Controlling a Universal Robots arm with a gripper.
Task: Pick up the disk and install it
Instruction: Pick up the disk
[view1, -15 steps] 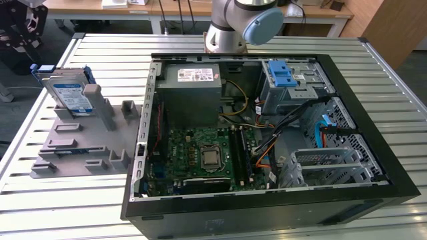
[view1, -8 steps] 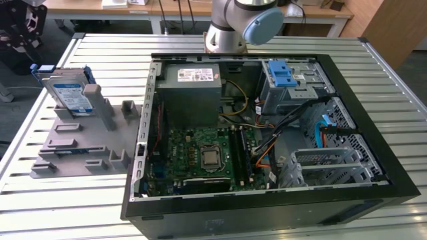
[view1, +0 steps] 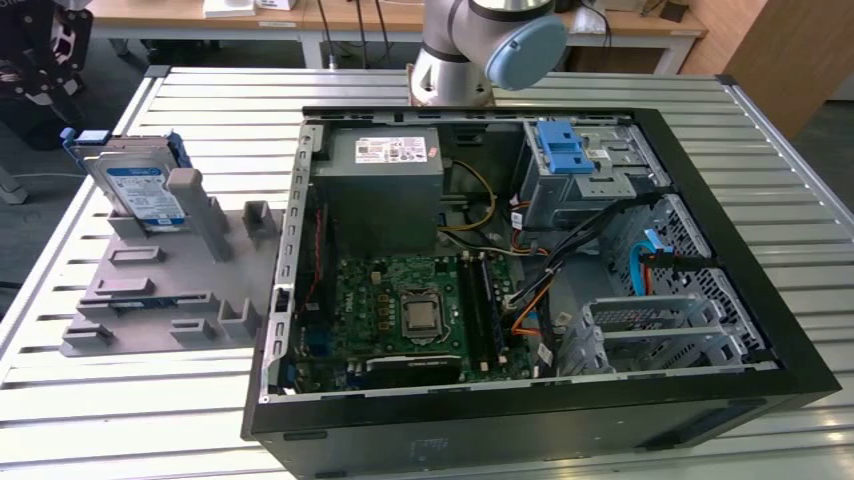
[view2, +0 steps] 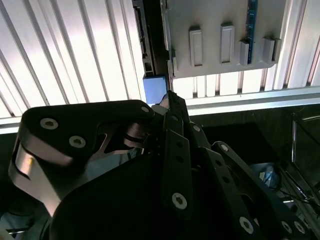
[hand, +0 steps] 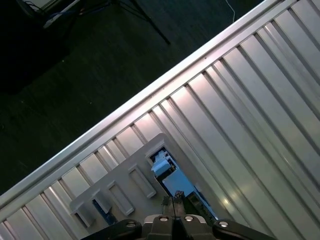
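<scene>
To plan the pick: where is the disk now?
At the exterior view's left, the disk stands upright in the grey holder, beside the open computer case.

arm (view1: 447, 60): silver-grey tube | joint cap (view1: 527, 50): light blue | gripper (view2: 169, 102): black links, silver screws

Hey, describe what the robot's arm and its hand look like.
The arm is silver-grey tubing with rounded joints, one closed by a pale blue cap. The hand is matte black, built of flat linked bars dotted with silver screw heads.
</scene>
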